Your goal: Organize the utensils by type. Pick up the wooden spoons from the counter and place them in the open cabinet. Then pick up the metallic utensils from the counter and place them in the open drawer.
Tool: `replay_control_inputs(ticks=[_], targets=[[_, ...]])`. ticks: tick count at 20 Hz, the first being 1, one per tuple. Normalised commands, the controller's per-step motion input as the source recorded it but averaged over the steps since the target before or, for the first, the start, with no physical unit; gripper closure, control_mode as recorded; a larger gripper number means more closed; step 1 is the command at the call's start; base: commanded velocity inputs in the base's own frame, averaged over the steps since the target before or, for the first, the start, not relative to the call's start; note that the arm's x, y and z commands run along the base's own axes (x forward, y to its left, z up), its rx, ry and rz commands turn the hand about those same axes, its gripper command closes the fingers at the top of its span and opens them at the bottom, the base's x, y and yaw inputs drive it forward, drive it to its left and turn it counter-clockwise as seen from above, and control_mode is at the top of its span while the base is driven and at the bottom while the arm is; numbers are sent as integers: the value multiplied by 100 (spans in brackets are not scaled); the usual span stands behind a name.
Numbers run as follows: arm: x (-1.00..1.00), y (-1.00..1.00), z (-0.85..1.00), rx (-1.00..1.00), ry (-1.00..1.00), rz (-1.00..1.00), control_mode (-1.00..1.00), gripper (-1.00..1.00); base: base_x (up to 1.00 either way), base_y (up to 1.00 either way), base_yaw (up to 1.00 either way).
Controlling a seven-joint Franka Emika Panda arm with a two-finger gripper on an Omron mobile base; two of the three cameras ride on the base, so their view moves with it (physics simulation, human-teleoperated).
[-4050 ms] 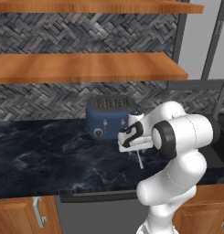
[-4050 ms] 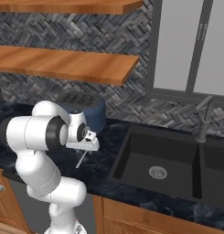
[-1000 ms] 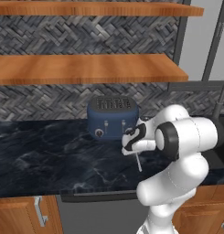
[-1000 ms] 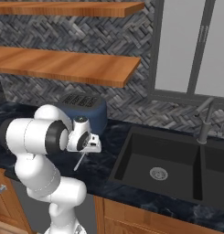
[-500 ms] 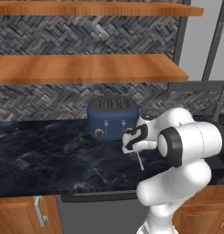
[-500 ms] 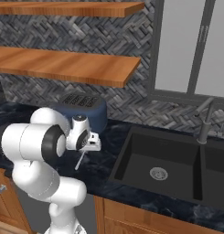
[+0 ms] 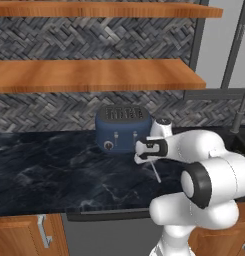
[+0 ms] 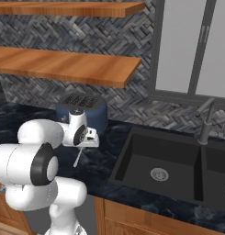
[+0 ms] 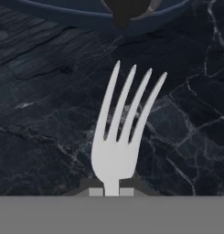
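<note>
No readable labels or writing. Gripper clamped on silver fork by its neck, tines toward 12 o'clock, above black counter; blue toaster at 12.

The counter (black, pale-veined) carries a blue toaster.

My two base cameras look forward and down from behind the arm, left and right, sharing the toaster and counter; my hand camera hangs close above that counter.
</note>
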Motion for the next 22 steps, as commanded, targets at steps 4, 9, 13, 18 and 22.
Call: replay_control_inputs(ticks=[4, 9, 13, 18, 22], targets=[[-8, 6, 35, 0, 0, -1, -100, 100, 0, 0, 0], [-4, 0, 16, 0, 0, 0, -100, 100, 0, 0, 0], [-7, 0, 12, 0, 0, 0, -100, 100, 0, 0, 0], [-1, 0, 0, 0, 0, 0, -100, 100, 0, 0, 0], [0, 0, 0, 0, 0, 0, -100, 100, 0, 0, 0]])
